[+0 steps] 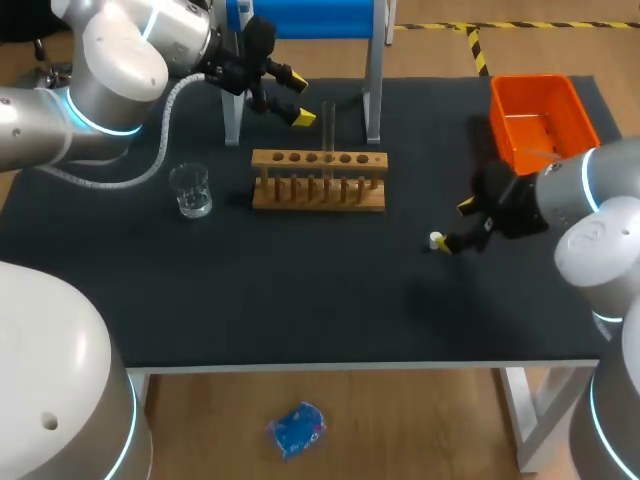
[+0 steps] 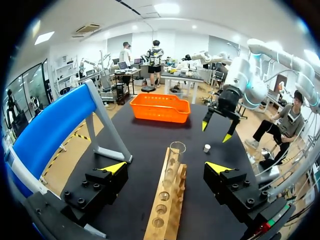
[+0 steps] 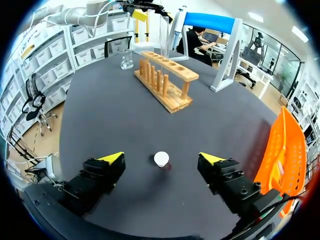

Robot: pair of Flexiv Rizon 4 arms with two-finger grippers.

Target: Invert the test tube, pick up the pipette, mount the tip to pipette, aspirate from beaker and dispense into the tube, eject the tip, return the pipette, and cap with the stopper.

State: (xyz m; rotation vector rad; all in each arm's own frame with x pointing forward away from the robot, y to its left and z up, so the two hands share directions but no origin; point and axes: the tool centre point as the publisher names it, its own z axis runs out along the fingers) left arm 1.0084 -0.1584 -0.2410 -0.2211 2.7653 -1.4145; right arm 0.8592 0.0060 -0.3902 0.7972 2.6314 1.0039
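A clear test tube [image 1: 328,125] stands upright, mouth up, in the wooden rack [image 1: 318,182]. My left gripper [image 1: 298,98] hangs open just behind and left of it; in the left wrist view the tube [image 2: 176,154] rises ahead of the gap between the yellow tips of that gripper [image 2: 167,167]. A small white stopper [image 1: 436,240] lies on the black mat right of the rack. My right gripper [image 1: 457,226] is low over it, open. In the right wrist view the stopper [image 3: 161,159] sits between the spread fingers [image 3: 111,158], touching neither. A pipette [image 3: 176,29] hangs at the blue stand.
A glass beaker [image 1: 190,190] stands left of the rack. An orange bin [image 1: 538,120] sits at the back right corner. The blue pipette stand [image 1: 300,20] on grey legs rises behind the rack. The table's front half is bare mat.
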